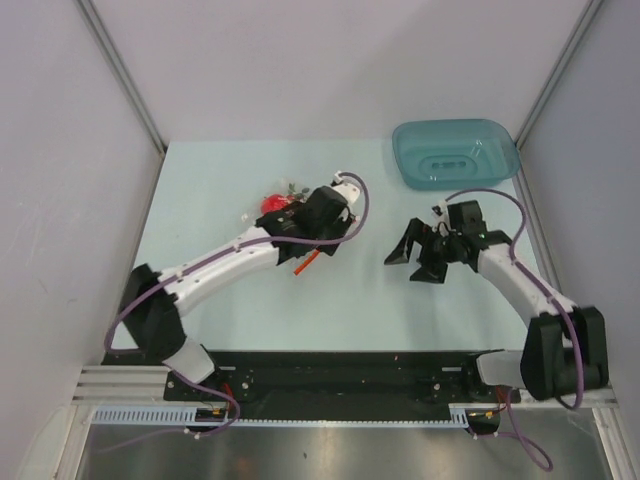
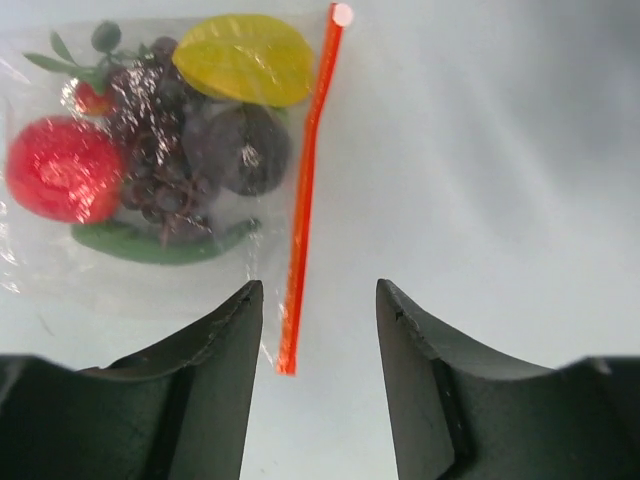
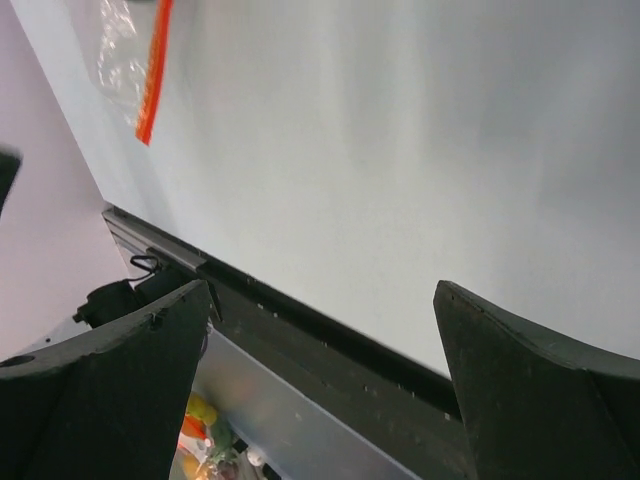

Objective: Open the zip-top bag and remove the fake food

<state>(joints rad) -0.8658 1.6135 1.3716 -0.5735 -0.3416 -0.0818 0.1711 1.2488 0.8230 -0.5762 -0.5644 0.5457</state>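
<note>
The zip-top bag (image 2: pixel 150 160) lies flat on the table, its orange-red zipper strip (image 2: pixel 305 190) closed, with the white slider tab (image 2: pixel 341 14) at the far end. Inside lies the fake food: a red fruit (image 2: pixel 60 168), a yellow piece (image 2: pixel 245 58), a purple grape bunch (image 2: pixel 160 150), a dark round one (image 2: pixel 250 148) and a green vegetable (image 2: pixel 150 243). My left gripper (image 2: pixel 318 295) is open above the strip's middle. In the top view the left gripper (image 1: pixel 300 238) covers most of the bag (image 1: pixel 272 206). My right gripper (image 1: pixel 418 258) is open and empty, right of the bag.
A teal translucent tray (image 1: pixel 455 152) stands at the table's back right. The black rail (image 1: pixel 350 375) runs along the near edge. Grey walls enclose the table on three sides. The strip's end shows in the right wrist view (image 3: pixel 152 85).
</note>
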